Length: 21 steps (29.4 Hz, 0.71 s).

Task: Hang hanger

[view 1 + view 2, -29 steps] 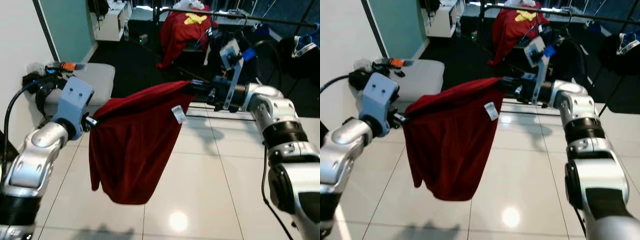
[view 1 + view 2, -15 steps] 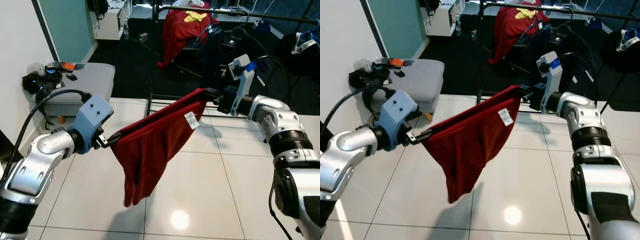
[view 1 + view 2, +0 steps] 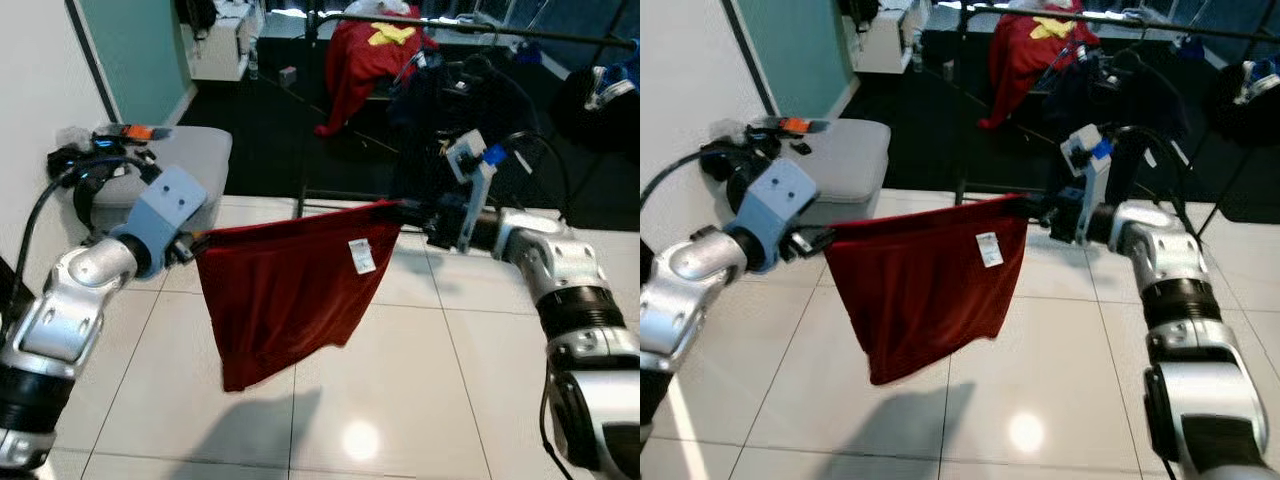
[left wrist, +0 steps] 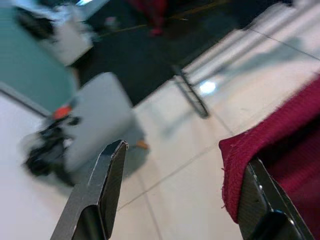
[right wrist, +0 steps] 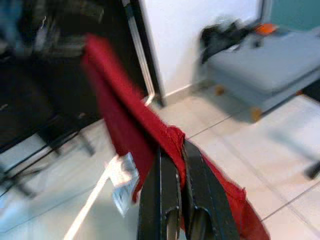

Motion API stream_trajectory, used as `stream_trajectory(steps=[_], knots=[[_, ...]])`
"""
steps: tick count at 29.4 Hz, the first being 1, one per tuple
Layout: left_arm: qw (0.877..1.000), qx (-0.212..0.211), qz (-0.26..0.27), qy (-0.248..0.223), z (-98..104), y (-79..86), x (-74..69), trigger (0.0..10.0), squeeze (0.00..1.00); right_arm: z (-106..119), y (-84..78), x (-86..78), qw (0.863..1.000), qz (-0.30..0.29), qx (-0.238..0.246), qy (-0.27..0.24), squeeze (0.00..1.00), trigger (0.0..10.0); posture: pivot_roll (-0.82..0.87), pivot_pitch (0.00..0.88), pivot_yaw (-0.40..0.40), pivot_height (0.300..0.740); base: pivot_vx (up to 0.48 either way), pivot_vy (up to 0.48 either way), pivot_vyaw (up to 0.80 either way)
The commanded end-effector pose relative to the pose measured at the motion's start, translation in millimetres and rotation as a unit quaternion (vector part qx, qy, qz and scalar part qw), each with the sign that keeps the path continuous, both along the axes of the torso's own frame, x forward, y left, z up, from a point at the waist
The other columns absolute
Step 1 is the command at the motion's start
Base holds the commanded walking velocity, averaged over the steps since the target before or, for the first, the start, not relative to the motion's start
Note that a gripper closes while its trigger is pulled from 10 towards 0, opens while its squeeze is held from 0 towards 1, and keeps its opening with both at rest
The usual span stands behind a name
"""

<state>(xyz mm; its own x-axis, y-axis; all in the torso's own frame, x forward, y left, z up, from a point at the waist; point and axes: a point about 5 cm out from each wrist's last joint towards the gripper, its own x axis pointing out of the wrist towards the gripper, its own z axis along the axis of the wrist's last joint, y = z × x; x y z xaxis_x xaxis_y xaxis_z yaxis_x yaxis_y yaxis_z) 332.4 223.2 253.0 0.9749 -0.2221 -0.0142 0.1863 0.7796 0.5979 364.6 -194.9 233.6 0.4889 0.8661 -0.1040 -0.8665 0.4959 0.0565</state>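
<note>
— Where is the red cloth [image 3: 285,290]?
— Up in the air, pulled out flat between two arms. Top edge tight and nearly level. Rest hanging down loose, longer on the left side.
— And on the cloth?
— A small white tag [image 3: 360,255], near the top, over by the right side.
— What about the left gripper [image 3: 192,243]?
— At the left top corner of the cloth. Two black fingers wide apart in the wrist view. Red hem lying against one finger only, well apart from the other.
— And the right gripper [image 3: 405,212]?
— At the right top corner. Fingers pressed together, with a fold of the red cloth pinched between them. Plain to see in the right wrist view.
— Touching the floor?
— No. Bottom of the cloth well above the white floor [image 3: 400,360]. Dark shadow [image 3: 260,420] on the tiles below.
— What else around?
— A black rail [image 3: 480,28] at the back, past the right gripper. A red cloth [image 3: 355,60] with a yellow cloth on it draped over a seat behind the rail, and dark clothes beside it. Too dark and small to pick out a hanger among them.
— And to the left?
— A grey bench [image 3: 195,150] by the wall, behind the left arm, with dark bits and something orange on it.
</note>
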Motion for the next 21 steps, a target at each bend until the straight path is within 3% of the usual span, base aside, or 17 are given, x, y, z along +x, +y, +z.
stream_trajectory(steps=[1, 3, 6, 8, 13, 15, 17, 21], knots=[[0.999, -0.004, 0.048, -0.025, 11, 18.6, 2.5, 10.0, 0.00, 0, -0.3, -10.2, 0.999, 0.036, 0.007, -0.004, 0.00, 0.0, 0.09, 0.060, 0.003, 0.740, 0.000, 0.000, 0.00], [0.997, -0.024, 0.053, -0.040, 17, 20.1, 4.9, 10.0, 0.00, -4, 4.0, -15.1, 0.999, 0.050, 0.012, -0.002, 0.00, 0.0, 0.09, 0.054, 0.010, 0.740, 0.000, 0.000, 0.00], [0.997, -0.056, 0.024, -0.046, 22, 10.9, 9.4, 10.0, 0.00, -8, 7.9, -8.0, 1.000, -0.015, 0.025, -0.010, 0.00, 0.0, 0.09, 0.041, 0.024, 0.740, 0.000, 0.000, 0.00], [0.998, -0.050, -0.001, -0.032, 17, 4.0, 10.0, 10.0, 0.00, -3, 7.8, 0.2, 0.998, -0.055, 0.027, -0.030, 0.00, 0.0, 0.08, 0.030, 0.032, 0.740, 0.000, 0.000, 0.00], [0.999, -0.046, -0.008, -0.026, 15, 2.3, 10.3, 10.0, 0.00, 0, 8.2, 2.6, 0.997, -0.066, 0.025, -0.040, 0.00, 0.0, 0.08, 0.029, 0.033, 0.740, 0.000, 0.000, 0.00], [0.999, -0.023, -0.030, 0.028, -7, -3.3, 5.4, 10.0, 0.00, 24, 12.9, 14.9, 0.991, -0.091, 0.030, -0.097, 0.00, 0.0, 0.07, 0.010, 0.029, 0.740, 0.000, 0.000, 0.00], [0.998, -0.013, -0.038, 0.053, -18, -4.5, 0.5, 10.0, 0.00, 35, 14.9, 20.6, 0.987, -0.100, 0.028, -0.123, 0.00, 0.0, 0.07, 0.008, 0.018, 0.740, 0.000, 0.000, 0.00], [0.996, -0.008, -0.046, 0.071, -27, -5.3, -3.8, 10.0, 0.00, 44, 16.7, 23.7, 0.984, -0.104, 0.025, -0.141, 0.00, 0.0, 0.07, 0.007, 0.009, 0.740, 0.000, 0.000, 0.00]])
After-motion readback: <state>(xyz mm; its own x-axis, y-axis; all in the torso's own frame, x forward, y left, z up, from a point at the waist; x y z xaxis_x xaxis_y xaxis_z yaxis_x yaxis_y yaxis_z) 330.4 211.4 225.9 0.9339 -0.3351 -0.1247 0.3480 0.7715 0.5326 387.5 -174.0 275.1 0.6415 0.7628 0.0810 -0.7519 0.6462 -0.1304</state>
